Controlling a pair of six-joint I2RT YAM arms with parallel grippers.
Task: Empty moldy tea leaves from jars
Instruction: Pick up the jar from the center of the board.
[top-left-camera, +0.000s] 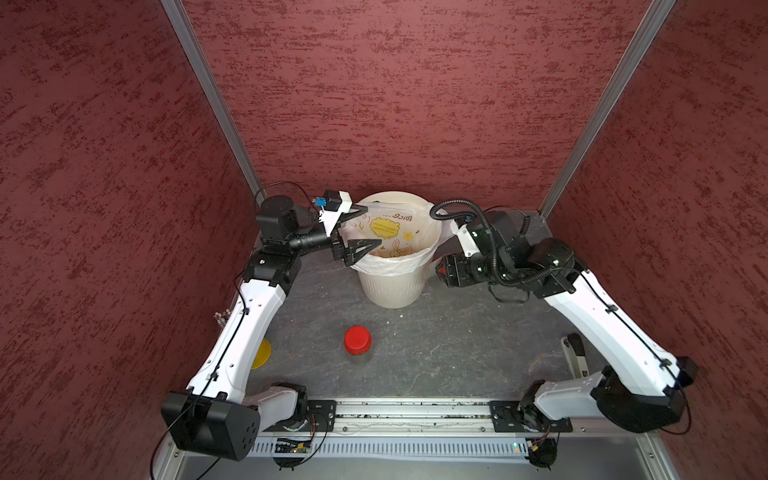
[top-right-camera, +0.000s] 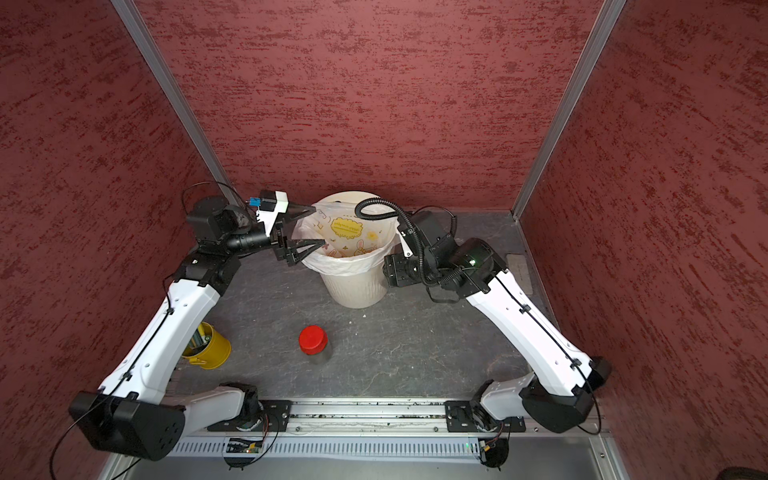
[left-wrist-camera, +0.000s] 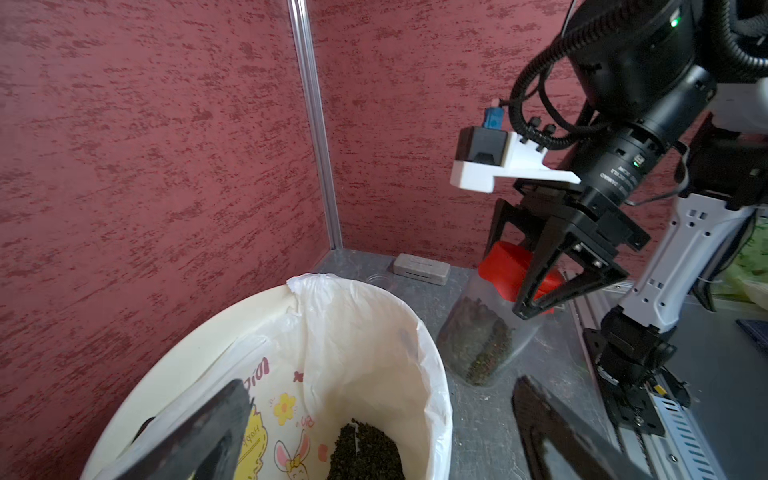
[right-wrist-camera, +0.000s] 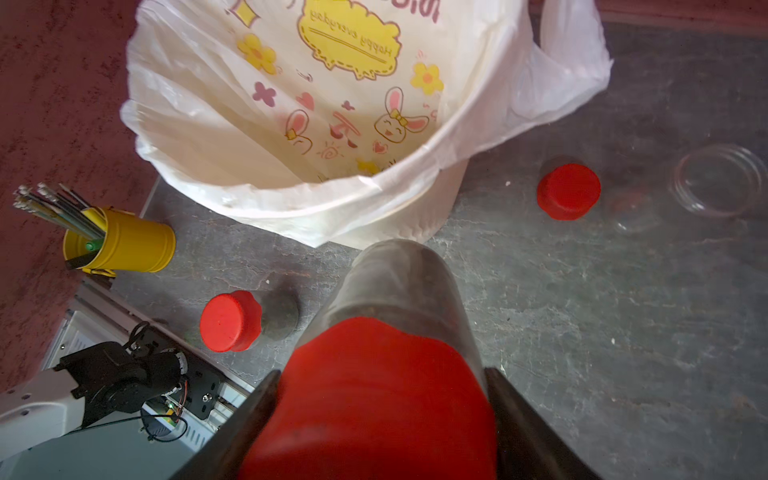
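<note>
3 walls in a mottled dark-red textured covering close in the cell: the far wall (top-left-camera: 395, 104), the left wall (top-left-camera: 83, 208) and the right wall (top-left-camera: 685, 208). 2 slim aluminium posts, the left post (top-left-camera: 212, 99) and the right post (top-left-camera: 598, 108), run up the far corners where the walls meet. The counter (top-left-camera: 436, 345) is dark grey with pale stone-like veining and a few pale crumbs. An aluminium rail (top-left-camera: 411, 415) runs along its near edge, with a slotted grey cable duct (top-left-camera: 395, 448) just nearer. The light is soft and even.
</note>
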